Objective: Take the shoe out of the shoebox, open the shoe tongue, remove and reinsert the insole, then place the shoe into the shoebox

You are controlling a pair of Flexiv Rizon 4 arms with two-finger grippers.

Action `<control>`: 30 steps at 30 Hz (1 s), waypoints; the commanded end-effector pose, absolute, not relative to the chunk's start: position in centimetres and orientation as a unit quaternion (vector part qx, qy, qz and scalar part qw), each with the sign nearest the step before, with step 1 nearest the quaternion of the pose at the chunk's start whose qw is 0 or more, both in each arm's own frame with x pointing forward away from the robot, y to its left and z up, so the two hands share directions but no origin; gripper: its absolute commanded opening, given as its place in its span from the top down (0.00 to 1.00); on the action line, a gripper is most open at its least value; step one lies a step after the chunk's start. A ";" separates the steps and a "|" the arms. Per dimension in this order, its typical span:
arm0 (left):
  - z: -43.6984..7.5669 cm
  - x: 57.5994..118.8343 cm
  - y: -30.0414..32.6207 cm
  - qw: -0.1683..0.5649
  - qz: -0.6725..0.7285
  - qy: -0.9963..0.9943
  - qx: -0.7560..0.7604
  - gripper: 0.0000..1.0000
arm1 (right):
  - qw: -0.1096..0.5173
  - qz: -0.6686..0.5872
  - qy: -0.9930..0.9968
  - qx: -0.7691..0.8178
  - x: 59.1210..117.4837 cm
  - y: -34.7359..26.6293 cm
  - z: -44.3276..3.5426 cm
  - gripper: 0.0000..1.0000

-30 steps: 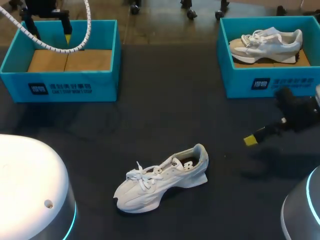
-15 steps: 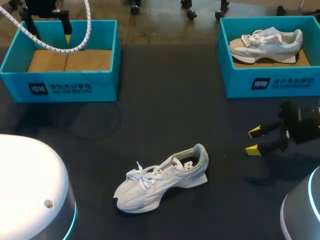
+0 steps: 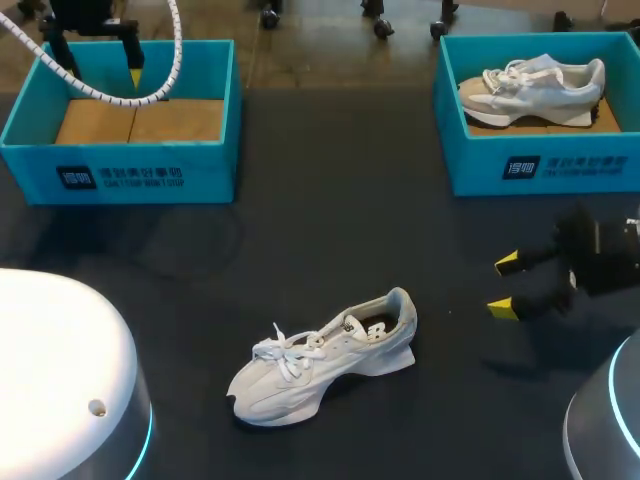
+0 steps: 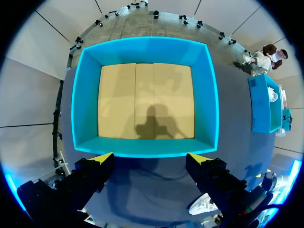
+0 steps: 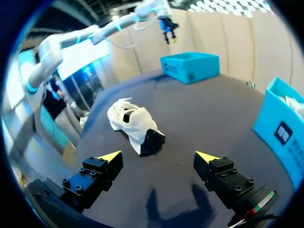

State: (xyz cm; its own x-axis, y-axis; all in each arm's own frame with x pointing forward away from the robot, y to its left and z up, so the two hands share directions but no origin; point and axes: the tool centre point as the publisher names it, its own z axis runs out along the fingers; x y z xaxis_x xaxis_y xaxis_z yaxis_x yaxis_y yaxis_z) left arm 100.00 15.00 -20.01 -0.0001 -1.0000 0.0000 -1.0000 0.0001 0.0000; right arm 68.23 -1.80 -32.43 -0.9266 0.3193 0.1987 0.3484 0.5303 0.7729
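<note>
Well, on the dark desk, the empty shoebox sits beneath the left hand, which is spread wide and holds nothing. The white shoe lies ahead of the right hand, equally open and empty. Opening the tongue looks next, and nothing stands between hand and shoe.

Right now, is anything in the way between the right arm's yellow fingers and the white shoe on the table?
No, nothing visible. Only bare dark tabletop lies between the right arm's open yellow-tipped fingers and the white lace-up sneaker on it.
</note>
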 end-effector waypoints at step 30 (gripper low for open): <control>-20.0 100.0 15.0 0.000 0.000 0.707 -0.707 0.00 | 0.017 -0.502 -0.865 -0.019 70.6 0.8 -37.8 0.00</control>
